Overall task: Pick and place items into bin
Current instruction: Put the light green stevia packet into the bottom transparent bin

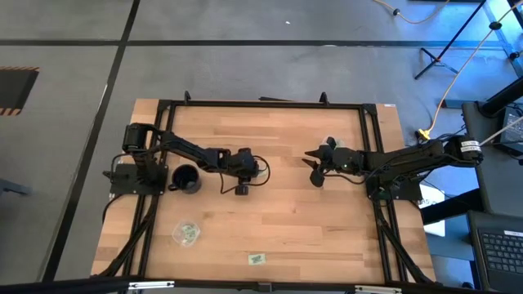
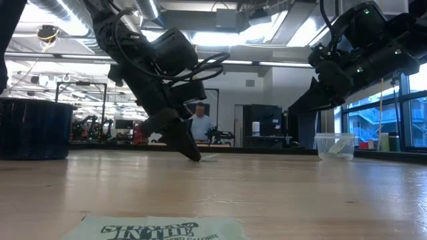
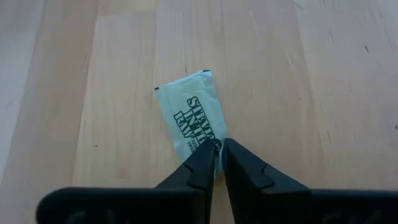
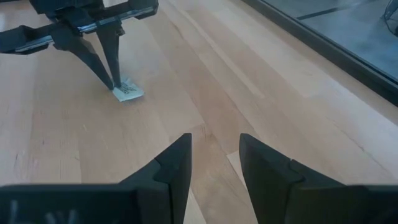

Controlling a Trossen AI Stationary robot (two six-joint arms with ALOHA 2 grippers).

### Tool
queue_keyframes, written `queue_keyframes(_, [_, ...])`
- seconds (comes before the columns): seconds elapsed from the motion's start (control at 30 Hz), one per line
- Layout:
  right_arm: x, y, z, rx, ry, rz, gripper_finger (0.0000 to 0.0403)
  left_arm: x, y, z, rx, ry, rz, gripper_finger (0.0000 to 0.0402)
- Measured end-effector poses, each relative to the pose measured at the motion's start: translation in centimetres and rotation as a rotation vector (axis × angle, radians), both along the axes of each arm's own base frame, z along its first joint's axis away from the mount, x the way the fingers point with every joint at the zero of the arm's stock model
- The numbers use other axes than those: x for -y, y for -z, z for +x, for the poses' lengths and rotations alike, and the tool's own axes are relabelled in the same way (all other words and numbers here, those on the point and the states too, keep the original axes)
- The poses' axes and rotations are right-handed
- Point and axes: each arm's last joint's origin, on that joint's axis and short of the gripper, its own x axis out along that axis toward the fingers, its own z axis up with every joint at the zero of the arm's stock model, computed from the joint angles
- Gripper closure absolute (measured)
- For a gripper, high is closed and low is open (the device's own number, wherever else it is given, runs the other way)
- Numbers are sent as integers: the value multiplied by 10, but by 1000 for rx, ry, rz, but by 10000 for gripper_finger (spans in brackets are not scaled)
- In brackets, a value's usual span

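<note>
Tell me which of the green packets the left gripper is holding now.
The packet in the middle of the table, pinched at one end by the left gripper. Another packet lies alone near the table's front edge, and others sit in the clear container.

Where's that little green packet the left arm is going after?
On the table's middle-left, the packet lies pinched at one end by the left gripper, just right of the black cup.

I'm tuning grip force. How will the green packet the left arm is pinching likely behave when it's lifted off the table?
The packet looks thin and flat, so it is probably very light and may droop. The left gripper has its jaws closed on just one edge, so it could swing or slip. Its surface looks smooth, perhaps slick.
</note>
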Motion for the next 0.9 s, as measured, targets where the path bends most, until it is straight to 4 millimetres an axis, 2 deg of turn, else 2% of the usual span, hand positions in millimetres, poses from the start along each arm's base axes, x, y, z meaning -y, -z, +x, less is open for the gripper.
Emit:
queue_keyframes(0.17, [0,0,0,0,0,0,265,0,-5,-1,11,13,-28,384])
queue_keyframes(0.33, [0,0,0,0,0,0,265,2,-22,-11,4,10,-35,394])
queue_keyframes(0.63, [0,0,0,0,0,0,265,6,-74,-33,51,-27,-72,398])
queue_keyframes(0.9, [0,0,0,-2,0,0,265,28,-118,-63,113,-26,-141,397])
